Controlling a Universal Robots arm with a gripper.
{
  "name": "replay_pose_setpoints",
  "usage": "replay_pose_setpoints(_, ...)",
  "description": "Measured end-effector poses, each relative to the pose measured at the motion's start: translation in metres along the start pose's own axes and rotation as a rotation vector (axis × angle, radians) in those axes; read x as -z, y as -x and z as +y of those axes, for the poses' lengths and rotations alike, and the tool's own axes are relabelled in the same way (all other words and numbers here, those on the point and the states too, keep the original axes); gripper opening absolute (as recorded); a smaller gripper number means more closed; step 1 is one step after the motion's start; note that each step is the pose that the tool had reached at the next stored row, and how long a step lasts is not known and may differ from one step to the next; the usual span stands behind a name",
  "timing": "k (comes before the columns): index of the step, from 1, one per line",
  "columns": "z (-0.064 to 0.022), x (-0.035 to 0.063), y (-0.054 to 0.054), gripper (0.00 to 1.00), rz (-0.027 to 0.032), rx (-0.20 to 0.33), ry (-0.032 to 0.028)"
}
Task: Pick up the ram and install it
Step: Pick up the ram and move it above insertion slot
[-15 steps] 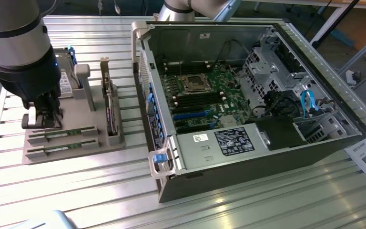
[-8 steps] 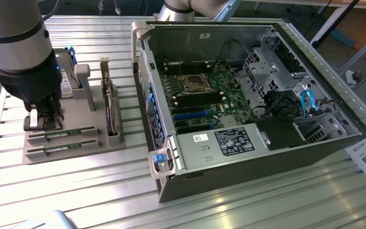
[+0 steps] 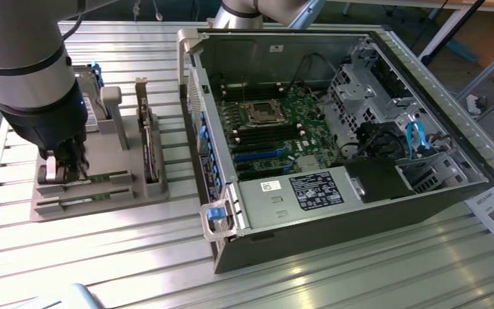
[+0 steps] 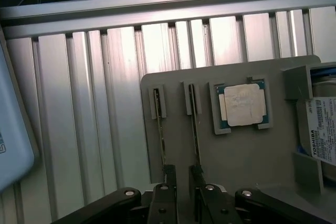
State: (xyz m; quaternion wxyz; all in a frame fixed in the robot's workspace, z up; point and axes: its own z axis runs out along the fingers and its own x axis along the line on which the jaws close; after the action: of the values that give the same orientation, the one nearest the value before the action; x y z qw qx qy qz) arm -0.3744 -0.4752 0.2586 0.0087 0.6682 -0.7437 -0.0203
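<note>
While the gripper point(image 4: 182, 177) hangs low over the grey holder tray point(image 4: 247, 161) with its fingers point(image 4: 167, 182) parted and nothing between them, the work stands at the pick-up step, with no grasp made. Right at the fingertips two green sticks stand on edge in their own narrow slots: the first ram stick point(image 4: 160, 129) runs away from one fingertip and the second ram stick point(image 4: 195, 124) from the other, side by side and apart; I cannot tell which of the two the fingers are lined up on. Beyond the sticks, on the same tray, the square processor chip point(image 4: 242, 104) lies flat in its pocket, and past it sits the hard drive point(image 4: 321, 135). Under the tray runs the slatted aluminium table point(image 4: 94, 103). Well away from the fingers, the open computer case point(image 3: 316, 212) lies on its side with its motherboard point(image 3: 273, 148) bare. As I judge it, a grip calls for centring over one stick's thin edge, so the pads close on its flat faces clear of its neighbour, and a straight lift out of the slot
</note>
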Motion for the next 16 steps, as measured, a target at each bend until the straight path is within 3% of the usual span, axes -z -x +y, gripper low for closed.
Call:
replay_pose_setpoints(10, -0.0006, -0.0121, -0.002, 0.25, 0.0001, 0.000, 0.0001)
replay_pose_setpoints(16, -0.0007, -0.0124, -0.002, 0.25, 0.0001, 0.000, 0.0000)
